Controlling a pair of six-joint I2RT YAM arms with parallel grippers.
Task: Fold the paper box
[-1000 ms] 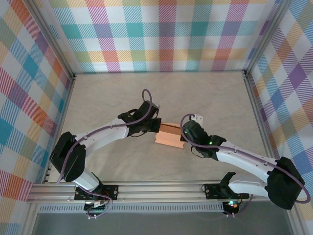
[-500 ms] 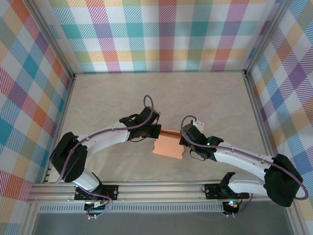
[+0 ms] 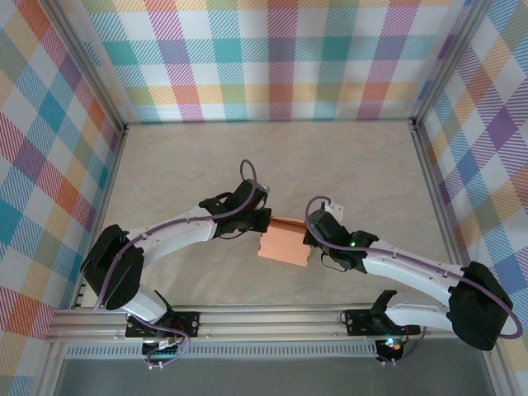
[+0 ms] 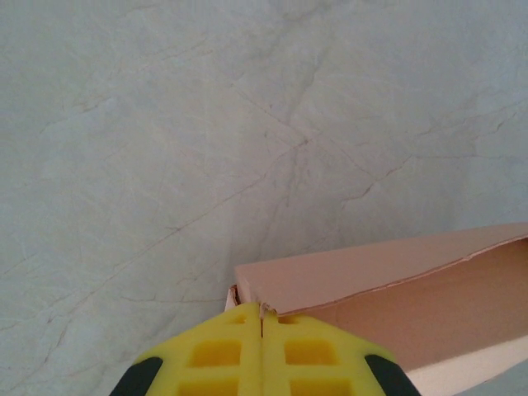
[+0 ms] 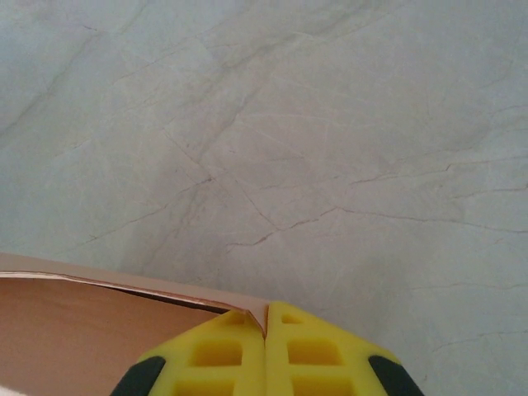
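From above, the salmon-orange paper box (image 3: 283, 246) sits mid-worktop (image 3: 371, 165), nearer the near edge, with both arms bent inward to meet at it. The left gripper (image 3: 264, 223) is at the box's left end and the right gripper (image 3: 308, 239) at its right end; the wrists hide the fingertips. At the left wrist, yellow fingers (image 4: 214, 355) press together on a thin corner of the box wall, and the box runs off the picture's right side. At the right wrist, fingers (image 5: 313, 355) likewise pinch a box corner, with the box body cut off at lower left.
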